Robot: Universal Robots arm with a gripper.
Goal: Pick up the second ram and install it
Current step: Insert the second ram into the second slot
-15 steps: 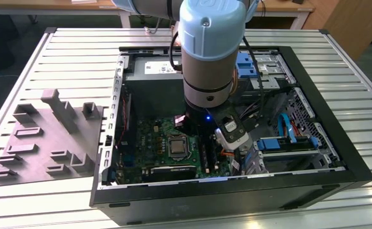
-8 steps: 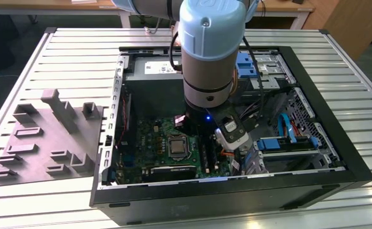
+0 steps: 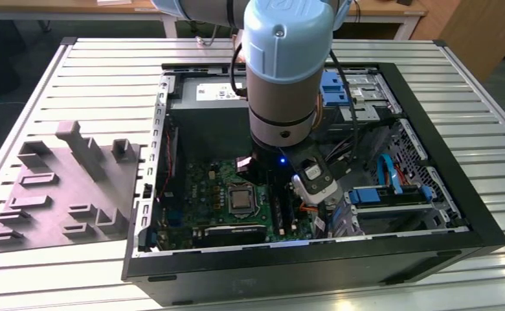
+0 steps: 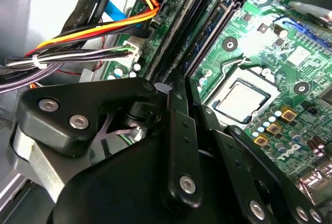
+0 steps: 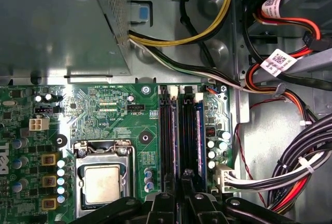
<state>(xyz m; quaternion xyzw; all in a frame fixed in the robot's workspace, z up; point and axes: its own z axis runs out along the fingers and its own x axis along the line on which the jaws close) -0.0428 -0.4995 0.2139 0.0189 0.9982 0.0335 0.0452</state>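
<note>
Your gripper (image 4: 179, 86) sat low in the second wrist view, fingers nearly shut over the motherboard (image 4: 270, 53) slots; grip contents unclear.

The exterior view looks down from above and in front onto the open black computer case (image 3: 425, 246) on a slatted metal table (image 3: 105, 71), the arm blocking its middle. The first wrist view looks straight down, close, on the green motherboard (image 5: 104, 110). The second wrist view sits closer, slanted past the black gripper linkage (image 4: 176, 146). Both share the silver square processor (image 5: 102, 183) (image 4: 242, 98) and, it seems, the long black memory slots (image 5: 179, 130) (image 4: 199, 32).
</note>
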